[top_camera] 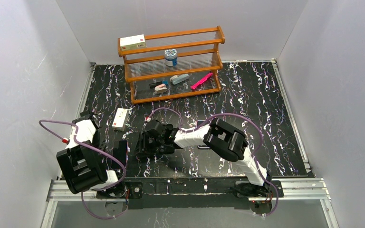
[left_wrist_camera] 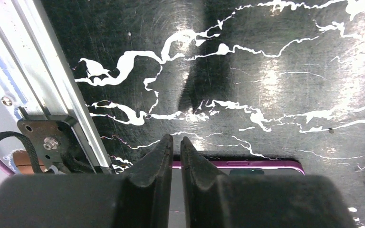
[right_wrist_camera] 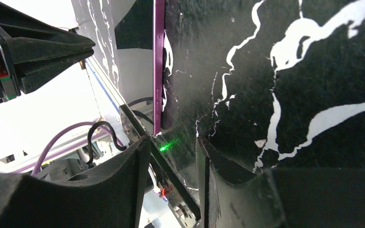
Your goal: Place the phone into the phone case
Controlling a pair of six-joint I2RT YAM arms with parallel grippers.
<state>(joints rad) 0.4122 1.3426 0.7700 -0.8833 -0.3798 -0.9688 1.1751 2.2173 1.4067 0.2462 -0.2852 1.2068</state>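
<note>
Crowding the foreground of the left wrist view, the left claw (left_wrist_camera: 177,138) is standing with its fingers pinched almost together, leaving only a slit. I cannot tell whether anything thin is caught there. Just past the tips, the phone (left_wrist_camera: 266,164) is lying flat on the desk (left_wrist_camera: 275,61). Its purple-tinted rim is running crosswise under the fingers, close to the aluminium rail (left_wrist_camera: 52,90) at the desk's near left corner. The phone case is not showing clearly. A dark band hugging the rim in the right wrist view may be its shell, but I cannot say. The right claw (right_wrist_camera: 173,142) is hovering low beside one end of the phone, jaws parted with nothing between them.

The step in hand seems to be steadying or seating the phone. To do it well, the left claw should be pressing straight down near the rim, not dragging. The glossy face is probably giving little friction, and the rail is sitting close by. The right claw should be bracing square against the phone's edge, so it is not skating or tipping while being pushed home.
</note>
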